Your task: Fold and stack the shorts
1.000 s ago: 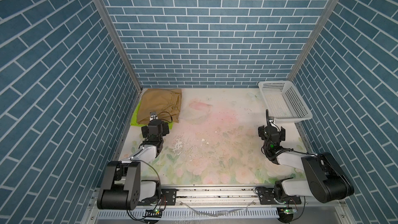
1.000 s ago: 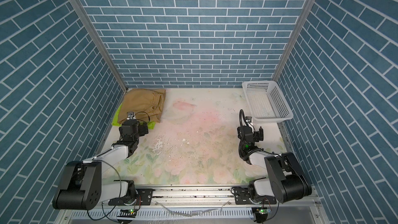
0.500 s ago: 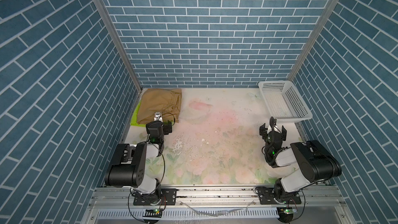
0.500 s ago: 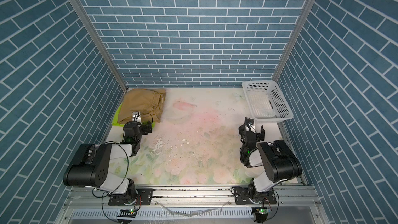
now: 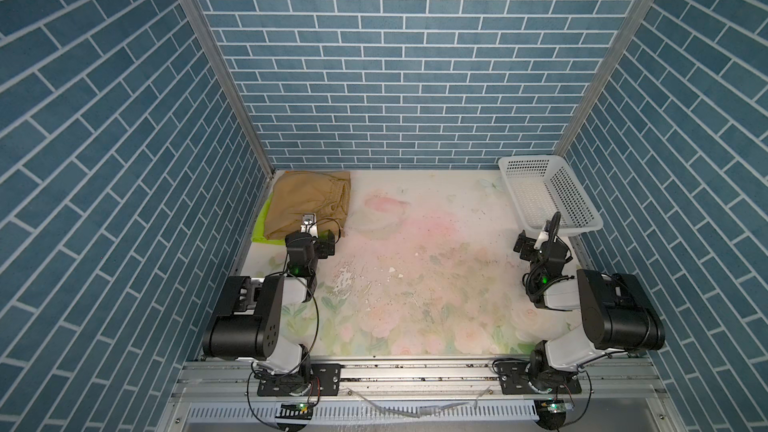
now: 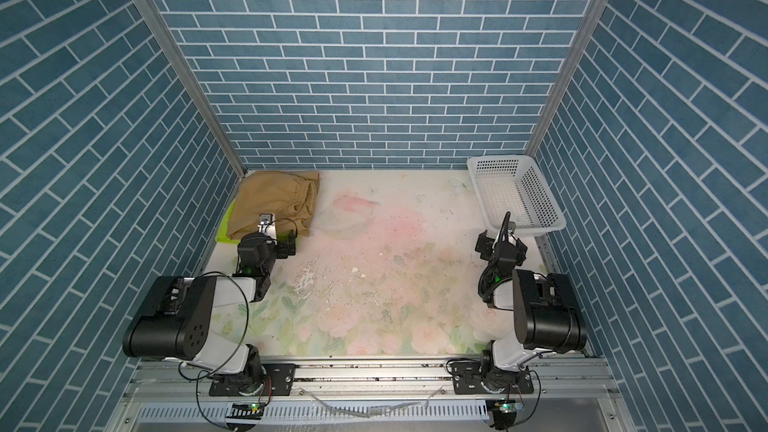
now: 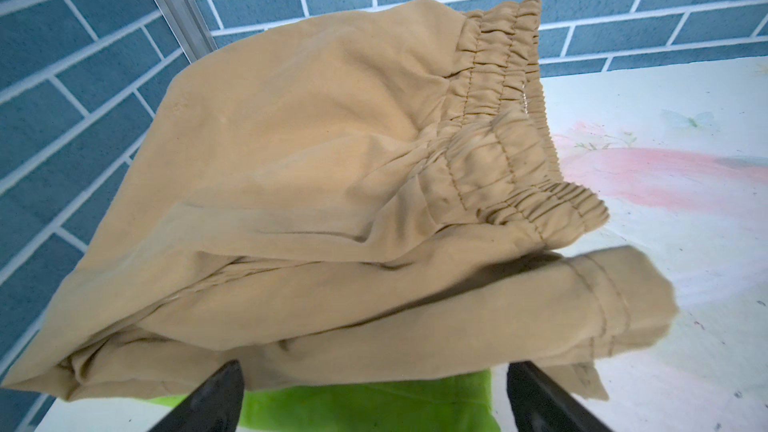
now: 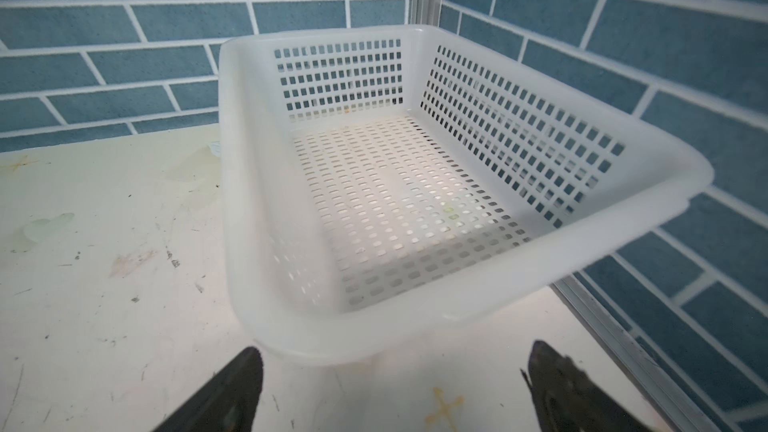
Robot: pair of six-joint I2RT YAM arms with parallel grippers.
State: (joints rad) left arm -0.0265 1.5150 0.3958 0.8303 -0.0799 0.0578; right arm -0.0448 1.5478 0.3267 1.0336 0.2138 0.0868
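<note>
The folded tan-brown shorts [image 5: 309, 197] [image 6: 274, 197] lie in the back left corner on top of the lime green shorts [image 5: 261, 228] [image 6: 224, 230]. Only a green edge shows under them. My left gripper [image 5: 311, 238] [image 6: 268, 243] hovers just in front of this stack, open and holding nothing. In the left wrist view its fingers straddle the near edge of the tan shorts [image 7: 311, 160] and the green shorts [image 7: 365, 405], with the left gripper [image 7: 374, 371] wide apart. My right gripper [image 5: 540, 245] [image 6: 500, 249] [image 8: 395, 349] is open and empty in front of the basket.
A white perforated basket [image 5: 512, 191] [image 6: 478, 191] [image 8: 232, 160] stands empty at the back right against the wall. Blue brick walls close in the table on three sides. Both arm bases sit on the rail along the front edge.
Both arms have folded back at the elbows, their rear links now raised. The grippers stay nearly in place and open. The shorts have not moved.
</note>
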